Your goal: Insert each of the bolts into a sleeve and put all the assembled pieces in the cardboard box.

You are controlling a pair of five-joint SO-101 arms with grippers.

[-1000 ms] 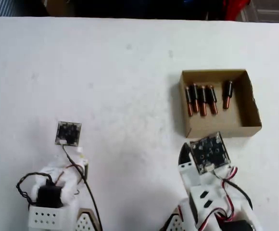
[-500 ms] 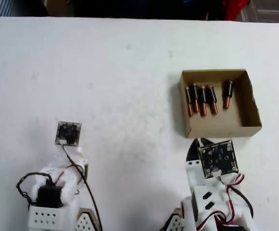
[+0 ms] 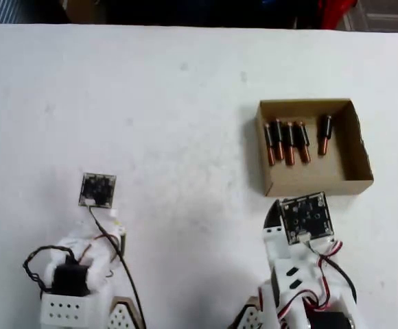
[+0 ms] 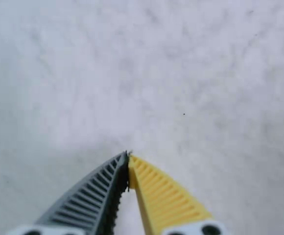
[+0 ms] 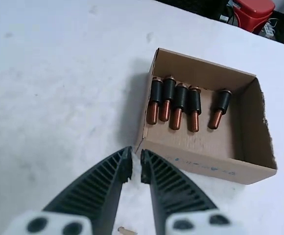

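Note:
The cardboard box (image 3: 343,164) sits right of the table's middle. Several assembled pieces (image 3: 289,142), copper bolts in black sleeves, lie side by side on its floor. A fifth piece (image 3: 324,133) lies a little apart from the row. My right gripper (image 5: 135,157) hovers just in front of the box's near wall (image 5: 201,159), its black fingers almost together with nothing between them. From the right wrist the pieces (image 5: 176,103) are plainly visible. My left gripper (image 4: 128,156) is shut, grey and yellow tips touching, over bare white table.
Both arms' bases stand at the table's near edge, the left arm (image 3: 75,274) with a loose black cable and the right arm (image 3: 302,274) just below the box. Wide white tabletop (image 3: 151,103) stretches left of and behind the box.
The right arm's wrist has shifted slightly rightward in front of the box. The left arm and the pieces in the box have not moved.

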